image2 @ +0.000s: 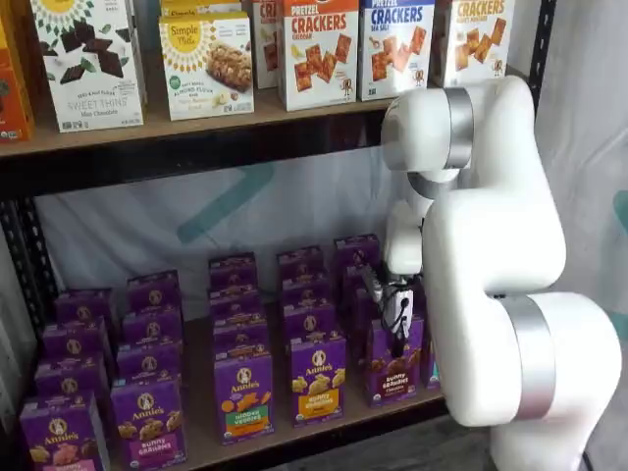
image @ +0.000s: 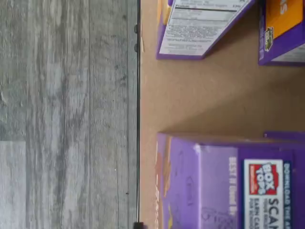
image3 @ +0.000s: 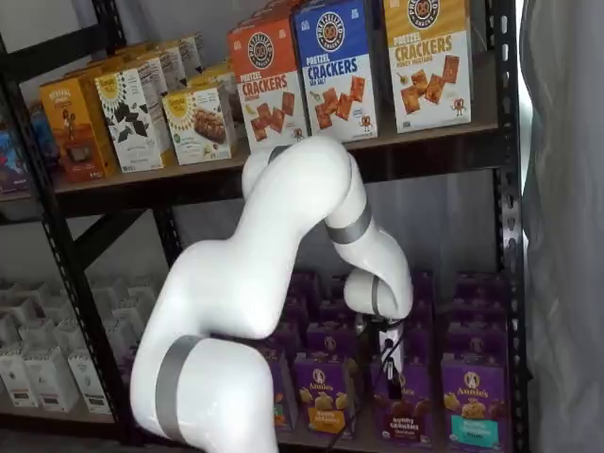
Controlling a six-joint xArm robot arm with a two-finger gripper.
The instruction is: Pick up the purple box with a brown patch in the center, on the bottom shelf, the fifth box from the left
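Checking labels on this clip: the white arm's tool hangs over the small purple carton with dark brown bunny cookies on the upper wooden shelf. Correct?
Not quite: the small purple carton with dark brown bunny cookies stands on the bottom wooden shelf, not the upper one. Both shelf views show the white arm's tool hanging over it there.

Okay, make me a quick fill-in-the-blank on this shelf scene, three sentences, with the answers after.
1. The gripper hangs just above a purple box labelled Bunny ____.
2. That box stands at the front of the ____ shelf.
3. The big boxes on the top shelf read ____ in large letters.

Missing words: Grahams; bottom; Crackers
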